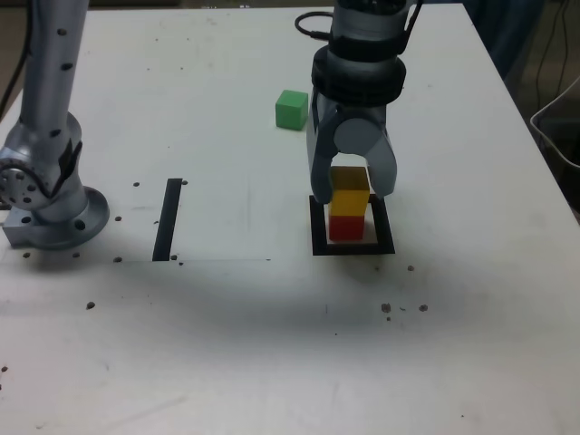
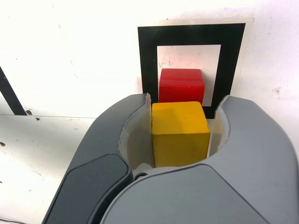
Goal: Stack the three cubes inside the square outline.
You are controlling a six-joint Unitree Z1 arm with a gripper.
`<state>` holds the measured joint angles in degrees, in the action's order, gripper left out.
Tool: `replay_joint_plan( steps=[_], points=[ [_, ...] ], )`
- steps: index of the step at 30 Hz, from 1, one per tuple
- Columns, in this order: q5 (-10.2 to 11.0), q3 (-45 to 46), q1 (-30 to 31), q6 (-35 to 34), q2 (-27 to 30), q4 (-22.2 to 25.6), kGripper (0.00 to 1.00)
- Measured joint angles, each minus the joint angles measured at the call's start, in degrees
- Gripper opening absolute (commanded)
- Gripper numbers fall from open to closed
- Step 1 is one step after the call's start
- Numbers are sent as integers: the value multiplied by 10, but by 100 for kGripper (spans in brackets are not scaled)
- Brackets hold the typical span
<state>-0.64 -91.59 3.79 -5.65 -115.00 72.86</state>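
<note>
The red cube (image 1: 345,227) (image 2: 181,84) sits in the white centre of the square outline (image 1: 353,247) (image 2: 147,51). The yellow cube (image 1: 349,198) (image 2: 180,133) rests on top of it, overhanging its front edge. My gripper (image 1: 352,188) (image 2: 186,100) hangs straight over the stack with a finger on either side of the yellow cube. Its jaws are slightly open: one pad grazes the cube and a thin gap shows at the other. The green cube (image 1: 291,110) lies alone on the table behind the stack, toward the exterior view's left.
A straight black tape strip (image 1: 168,219) (image 2: 9,93) lies on the white table at the exterior view's left of the outline. The arm's grey base (image 1: 50,208) stands at the far left. Cables (image 1: 557,127) hang off the table's right edge.
</note>
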Motion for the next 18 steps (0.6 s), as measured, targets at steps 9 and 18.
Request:
replay_joint_plan(
  steps=[9,18],
  points=[
    [10,2,0,0,3,0,100],
    [22,7,-5,0,4,0,100]
  ],
)
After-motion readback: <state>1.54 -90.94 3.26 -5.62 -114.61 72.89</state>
